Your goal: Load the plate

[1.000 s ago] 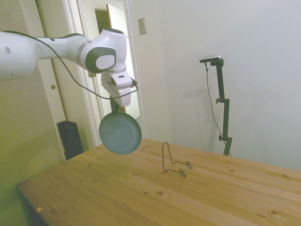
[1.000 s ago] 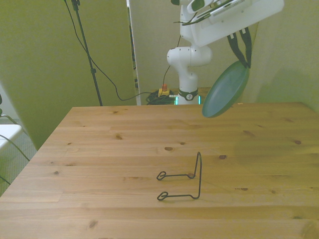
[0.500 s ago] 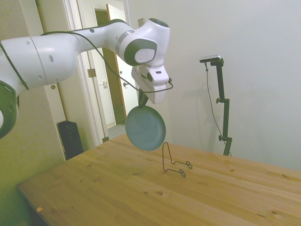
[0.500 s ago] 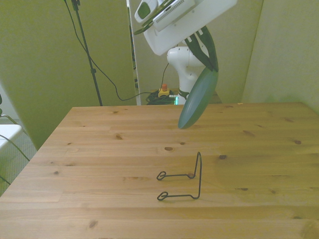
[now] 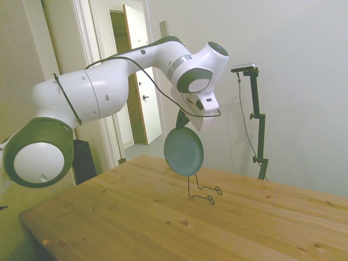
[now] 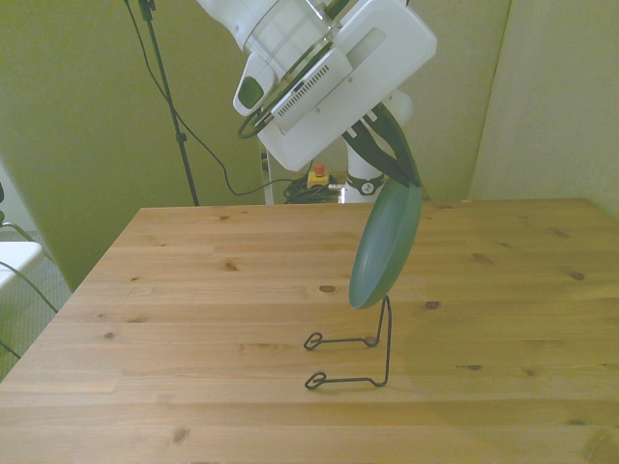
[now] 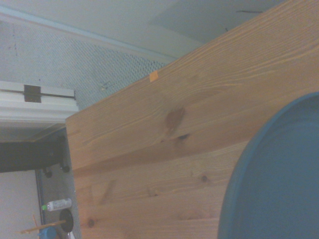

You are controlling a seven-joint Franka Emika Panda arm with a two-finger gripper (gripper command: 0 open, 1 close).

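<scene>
1. Your work surface is a pale knotty wooden table (image 6: 193, 290). White walls and an open doorway (image 5: 130, 81) show behind it in the side view; the front view shows a greenish wall and a dangling black cable (image 6: 193, 135).
2. The gripper (image 6: 392, 159) is clamped on the top rim of the plate (image 6: 387, 242), so the dark green plate hangs on edge, tilted, in the air above the table.
3. You will find the black wire stand (image 6: 363, 348) on the table near its middle, with two looped feet and an upright bend.
4. In the front view the plate's lower rim sits just above the top of the stand's upright; whether they touch cannot be told.
5. The side view shows the plate's round face (image 5: 184, 151), which the front view gives only as a narrow oval. There its lower edge overlaps the stand (image 5: 201, 187).
6. The wrist view adds a blurred arc of the plate (image 7: 279, 179), the table's corner (image 7: 75, 124) with an orange mark near the edge, speckled floor beyond it, and a small bottle (image 7: 57, 204) on the floor.
7. Open tabletop lies on every side of the stand; all table edges are well apart from it.
</scene>
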